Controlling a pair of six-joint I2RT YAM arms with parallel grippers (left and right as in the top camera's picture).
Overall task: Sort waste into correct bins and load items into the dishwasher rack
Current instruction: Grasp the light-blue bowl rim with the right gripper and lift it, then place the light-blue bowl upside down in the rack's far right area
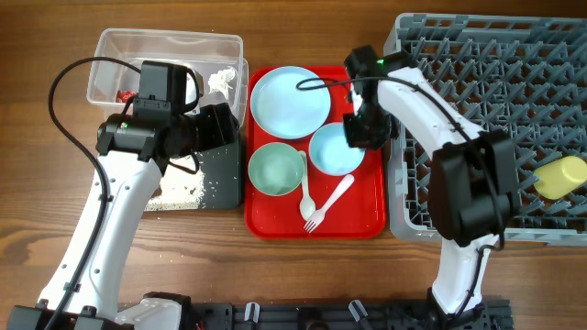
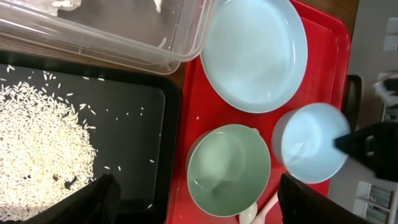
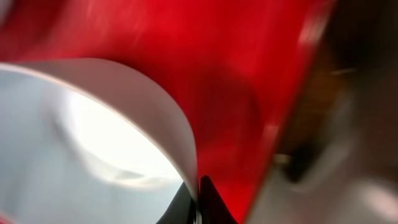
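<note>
The wooden bench (image 1: pixel 275 275) is carrying everything, and the grey dishwasher rack (image 1: pixel 514 55) is sitting just beside the right edge of the flat red serving tray (image 1: pixel 275 220). The clear plastic tub (image 1: pixel 119 46) is standing off the tray's far left corner, and the black tray (image 1: pixel 225 174) is lying just beside the tray's left edge, partly under the left arm. On the red tray, the light blue plate (image 1: pixel 290 101) is occupying the far half, the pale green bowl (image 1: pixel 275 170) is sitting at the near left, and the light blue bowl (image 1: pixel 335 151) is sitting at the right. The right fingers (image 3: pixel 214 208) are pinching the light blue bowl's rim on the side toward the rack; whether the bowl is off the tray cannot be told. The left fingers (image 2: pixel 311 202) are spread wide and holding nothing, hanging over the black tray near the red tray's left edge. The small yellow cup (image 1: pixel 561 176) is lying on its side in the rack, well apart from the tray. The white plastic spoon (image 1: pixel 304 188) and fork (image 1: pixel 330 202) are lying at the tray's near edge. Loose white rice (image 2: pixel 37 149) is piled in the black tray, and crumpled white tissue (image 1: pixel 220 78) is sitting in the tub's corner nearest the red tray.
</note>
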